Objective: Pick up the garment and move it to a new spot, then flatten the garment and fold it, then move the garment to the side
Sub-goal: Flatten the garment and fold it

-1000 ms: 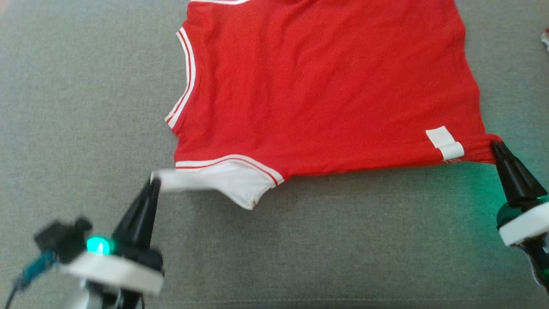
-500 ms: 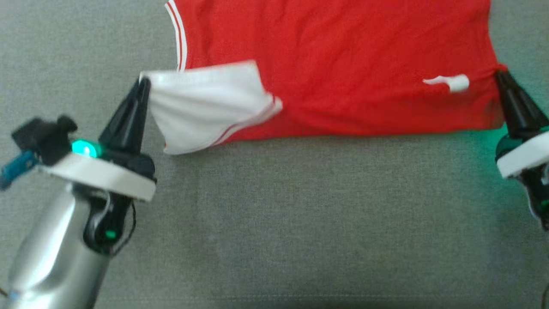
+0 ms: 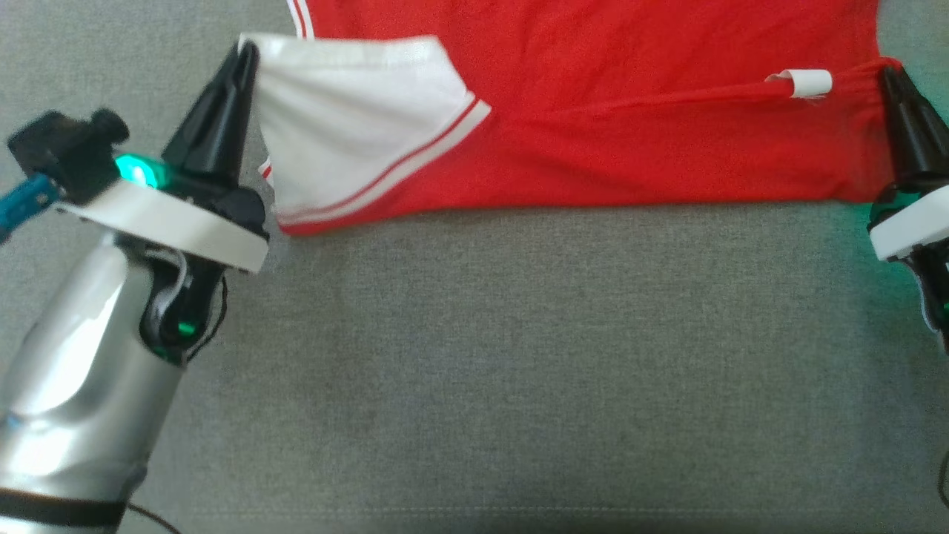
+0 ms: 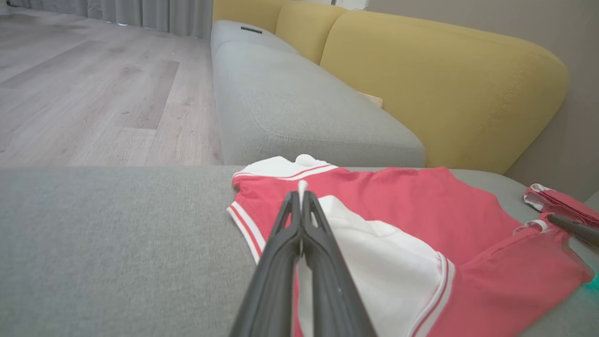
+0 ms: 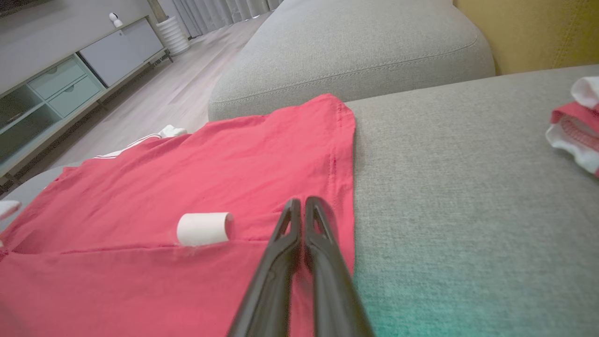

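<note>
At the left of the head view, the left gripper point(image 3: 248, 50) is clenched on the edge of the white sleeve point(image 3: 348, 111), its two dark fingers pressed together with a sliver of white cloth poking out past the tips in the left wrist view point(image 4: 302, 195). From that pinch the sleeve fans out to the right and lies turned over onto the red body of the garment point(image 3: 630, 148), which is spread across the grey seat cushion point(image 3: 519, 356) between the two arms, its near edge running almost straight from one gripper to the other. Further right, a taut crease in the red cloth runs through a curled white label point(image 3: 804, 81) to the corner of the hem. There the right gripper point(image 3: 888, 76) is pinched shut on that red corner, and its wrist view shows the closed fingers point(image 5: 303, 202) lying on the fabric just beside the hem's stitched edge, with the label point(image 5: 203, 228) near them to the left.
</note>
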